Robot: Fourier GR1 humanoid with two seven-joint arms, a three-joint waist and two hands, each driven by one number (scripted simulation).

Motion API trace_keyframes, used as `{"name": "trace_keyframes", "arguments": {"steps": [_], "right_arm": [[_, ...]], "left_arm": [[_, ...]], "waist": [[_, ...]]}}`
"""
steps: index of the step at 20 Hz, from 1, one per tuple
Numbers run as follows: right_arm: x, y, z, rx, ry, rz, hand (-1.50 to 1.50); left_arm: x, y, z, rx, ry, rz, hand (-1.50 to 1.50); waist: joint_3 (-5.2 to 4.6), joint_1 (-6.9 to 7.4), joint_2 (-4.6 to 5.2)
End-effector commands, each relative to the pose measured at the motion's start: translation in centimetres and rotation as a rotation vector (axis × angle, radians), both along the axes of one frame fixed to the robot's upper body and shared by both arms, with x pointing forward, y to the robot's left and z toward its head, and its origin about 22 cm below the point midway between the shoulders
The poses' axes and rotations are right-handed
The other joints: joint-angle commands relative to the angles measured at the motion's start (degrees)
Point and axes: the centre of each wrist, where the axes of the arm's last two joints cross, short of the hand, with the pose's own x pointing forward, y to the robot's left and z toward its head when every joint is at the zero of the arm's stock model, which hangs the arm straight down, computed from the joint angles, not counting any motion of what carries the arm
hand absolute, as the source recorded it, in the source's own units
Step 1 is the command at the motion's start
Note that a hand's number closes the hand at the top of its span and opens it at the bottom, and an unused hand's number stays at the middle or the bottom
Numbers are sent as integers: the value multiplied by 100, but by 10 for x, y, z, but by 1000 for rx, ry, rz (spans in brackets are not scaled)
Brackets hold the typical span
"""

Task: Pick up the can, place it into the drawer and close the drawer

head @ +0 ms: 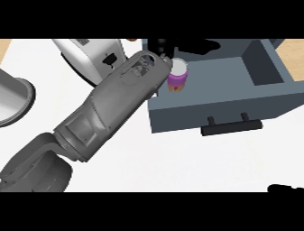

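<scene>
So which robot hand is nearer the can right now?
Left. The left robot hand is right at the can in the open drawer; the right robot hand sits far off at the lower right edge.

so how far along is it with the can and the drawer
Done: the can is off the counter and in the open drawer, at its left inner edge. In hand: the left hand is at the can, though its fingers are mostly hidden. Left: push the drawer shut by its handle. The right hand only shows at the lower right edge.

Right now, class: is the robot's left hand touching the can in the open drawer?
Not touching. The head view shows the left hand with fingers reaching out above and beyond the can, a gap between them, above the drawer.
</scene>
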Motion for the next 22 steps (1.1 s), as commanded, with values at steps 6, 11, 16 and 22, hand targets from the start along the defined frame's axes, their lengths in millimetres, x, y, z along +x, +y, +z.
{"name": "trace_keyframes", "arguments": {"steps": [6,11,16,22], "right_arm": [[15,19,7,-282,-61,-39,-150],[29,29,2,-483,-58,-78,-150],[49,40,-26,-669,-6,-96,-150],[69,72,-65,-814,41,-168,-150]], "left_arm": [[0,-3,8,-78,-24,-12,-150],[-5,-13,23,-75,-61,2,-150],[-7,-16,25,-73,-37,-10,-150],[-14,-22,31,-107,-3,-27,-150]], "waist": [[-5,256,-10],[-3,358,-66],[-5,625,-126],[-10,769,-168]]}}
